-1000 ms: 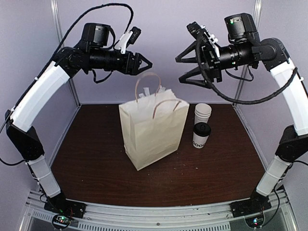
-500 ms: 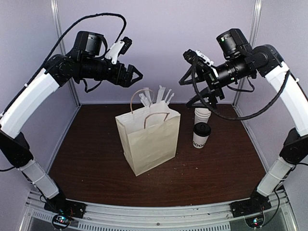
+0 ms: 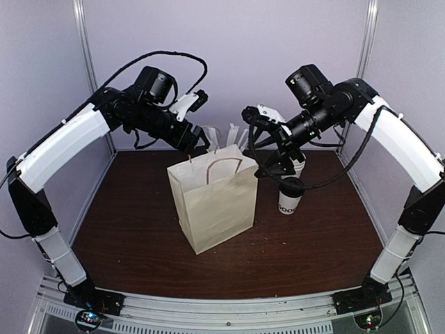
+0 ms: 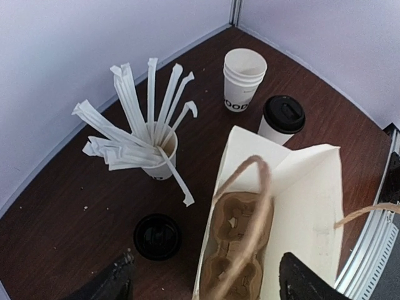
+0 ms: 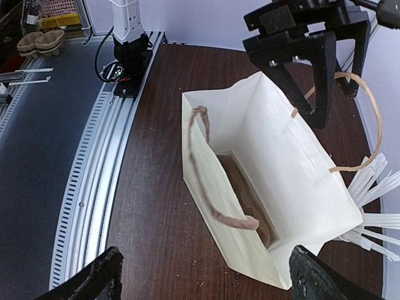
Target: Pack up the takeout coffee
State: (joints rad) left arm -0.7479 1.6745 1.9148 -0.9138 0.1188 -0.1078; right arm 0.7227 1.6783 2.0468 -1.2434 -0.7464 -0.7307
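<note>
Takeout coffee (image 3: pixel 290 197) stands upright on the counter (image 3: pixel 139 229), lid on, just beside the paper bag (image 3: pixel 212 205) on the robot's right, and it's not packed yet! From above, the left end effector (image 3: pixel 200 142) hovers at the bag's back rim. The right end effector (image 3: pixel 259 142) hangs between bag and cup, fingers spread, holding nothing. Over to the left wrist: its fingers are wide apart and empty, looking at a slant into the open bag, where a cardboard cup carrier (image 4: pixel 234 250) sits at the bottom. The coffee waits beyond the bag next to the stack of lidless cups (image 4: pixel 244 78), with the straw cup (image 4: pixel 159 156) and a loose black lid (image 4: pixel 157 236) beside the bag. Right wrist now: fingers wide apart too, empty above the bag mouth. The bag looks ready, so the pick seems to be up next. The nearer right arm needs to swing to the cup, close on its wall below the lid, keep it upright and lower it into a carrier pocket.
</note>
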